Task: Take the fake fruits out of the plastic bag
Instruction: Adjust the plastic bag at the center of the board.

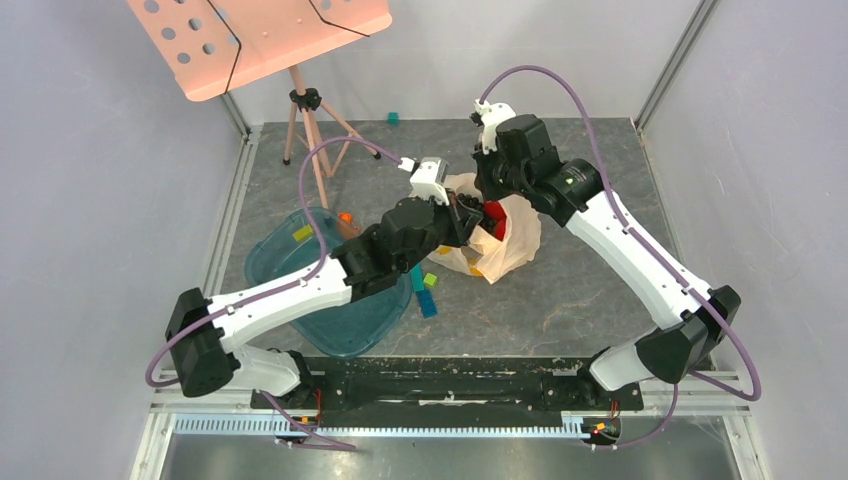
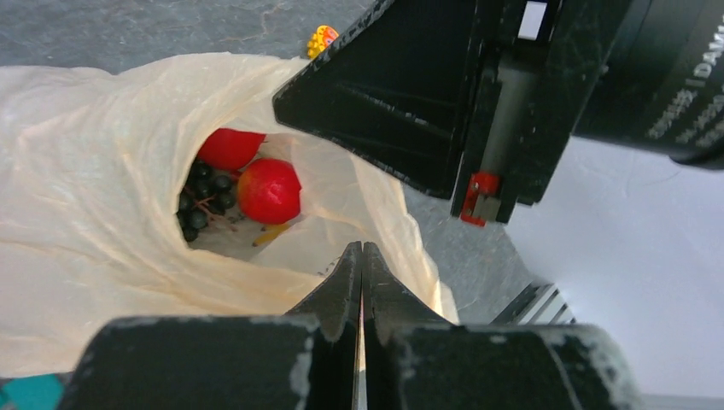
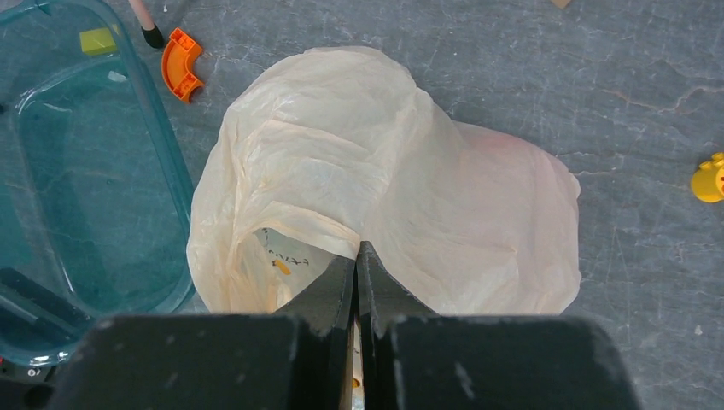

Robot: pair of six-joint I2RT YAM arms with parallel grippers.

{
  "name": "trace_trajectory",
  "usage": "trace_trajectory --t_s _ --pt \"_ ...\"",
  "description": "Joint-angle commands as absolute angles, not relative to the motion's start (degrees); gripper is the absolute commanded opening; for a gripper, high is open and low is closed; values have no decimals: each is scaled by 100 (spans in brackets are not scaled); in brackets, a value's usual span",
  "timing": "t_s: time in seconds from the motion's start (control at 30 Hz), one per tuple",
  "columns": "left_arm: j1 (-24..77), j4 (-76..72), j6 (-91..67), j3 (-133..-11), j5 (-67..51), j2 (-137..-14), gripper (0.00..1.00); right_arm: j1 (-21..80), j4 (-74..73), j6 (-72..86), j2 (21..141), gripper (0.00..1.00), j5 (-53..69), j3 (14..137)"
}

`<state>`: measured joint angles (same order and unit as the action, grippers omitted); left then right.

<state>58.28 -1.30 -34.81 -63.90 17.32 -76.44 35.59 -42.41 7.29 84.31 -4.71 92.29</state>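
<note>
Overhead first. The teal tray sits down-left of the left gripper, partly under that arm. The left gripper and the right gripper meet over the plastic bag, and from up there you get red fruit, dark grapes and some yellow in the open bag.

The left wrist view also looks inside the bag. Its fingers are pressed together, pinching the near rim, and the mouth gapes just ahead of the tips. Two red apples sit ahead and a bit left of the tips, touching each other. The grapes are tucked against their left side.

The right wrist view shows mostly the bag's crinkly outside, no fruit at all. That gripper is shut too, nipping a fold of the rim.

Room-wise, the tray's rim is close on the right gripper's left, with an orange curved piece beyond it. Ahead and to its right is bare grey table, with only a yellow toy at the far right edge.
</note>
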Motion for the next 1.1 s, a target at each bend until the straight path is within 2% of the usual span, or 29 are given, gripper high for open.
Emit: trace_trajectory --t_s 0.0,0.33,0.6,0.8,1.07 --pt "5921 -821 -4404 -6464 2166 -7981 2 3534 -3911 941 8194 0 -365 9116" --pt "5966 385 -4995 -6978 3194 -9090 2 3507 -3643 1078 7615 0 -639 8864" --pt "5853 677 -4505 -6557 4294 -8670 2 3507 -3793 1139 6765 0 -270 8600" --pt "5471 939 -4377 -6387 4331 -8570 2 3516 -3816 1294 6445 0 450 8362" --pt "5133 1005 -4106 -6065 3932 -8091 2 3520 -3659 1312 6272 0 408 7684"
